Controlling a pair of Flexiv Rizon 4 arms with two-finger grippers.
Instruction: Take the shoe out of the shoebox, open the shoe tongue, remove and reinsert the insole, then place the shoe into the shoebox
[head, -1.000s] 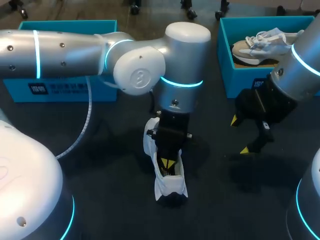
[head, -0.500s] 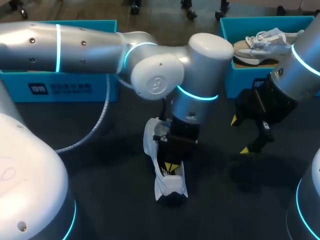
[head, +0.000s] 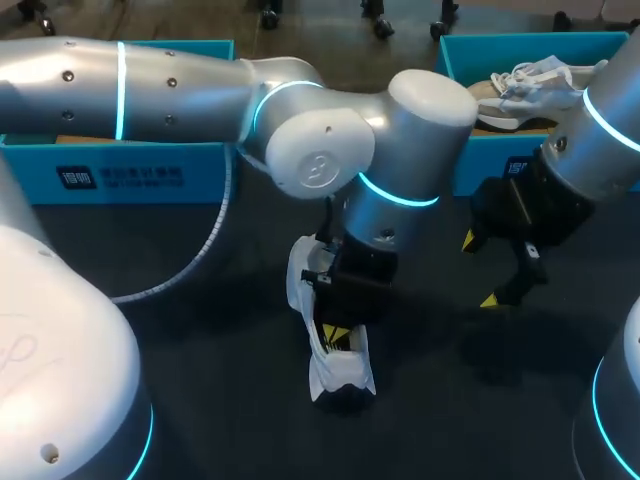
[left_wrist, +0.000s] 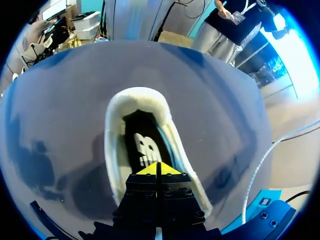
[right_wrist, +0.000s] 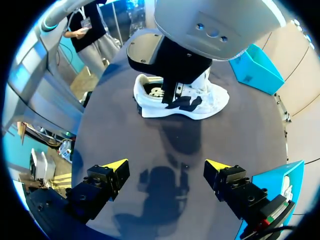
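Note:
A white shoe (head: 338, 372) lies on the dark table (head: 200, 340) near the middle, its opening facing up. My left gripper (head: 335, 333) is shut, and its yellow tips reach down into the shoe's opening. In the left wrist view the closed left gripper (left_wrist: 159, 168) sits just over the dark insole (left_wrist: 145, 147), inside the padded collar (left_wrist: 137, 97). I cannot tell whether it pinches anything. My right gripper (head: 480, 270) hangs open to the right of the shoe with nothing between its fingers. The right gripper (right_wrist: 165, 167) points down at the bare table.
A teal shoebox (head: 480, 165) at the back right holds a second pale shoe (head: 530, 90). Another teal box (head: 140, 175) stands at the back left. A white cable (head: 205, 250) loops down from the left arm.
The left arm's wrist and forearm have swung to the right and tilted, while its gripper stayed in the shoe. The shoe and the right arm have not moved.

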